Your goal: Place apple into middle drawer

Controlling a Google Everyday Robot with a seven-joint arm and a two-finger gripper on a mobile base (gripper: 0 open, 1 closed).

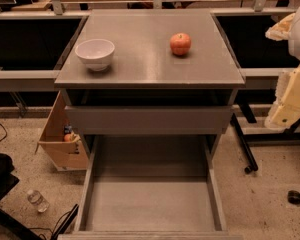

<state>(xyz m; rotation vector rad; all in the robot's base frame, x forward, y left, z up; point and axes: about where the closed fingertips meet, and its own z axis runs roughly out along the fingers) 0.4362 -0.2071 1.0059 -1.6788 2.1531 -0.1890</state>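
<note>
The apple (180, 43), small, round and red-orange, sits on the grey cabinet top (150, 66) at the back right. A white bowl (95, 53) stands on the top at the left. The middle drawer (150, 204) is pulled out wide below; its flat grey floor is bare. Above it is a shut drawer with a plain grey front panel (147, 119). My arm and gripper (292, 91) show as white and pale yellow parts at the right edge, to the right of the cabinet and well apart from the apple.
An open cardboard box (60, 139) leans by the cabinet's left side. A water bottle (37, 200) lies on the speckled floor at the lower left. A black leg with a caster (246, 156) stands right of the drawer. Dark low shelves flank the cabinet.
</note>
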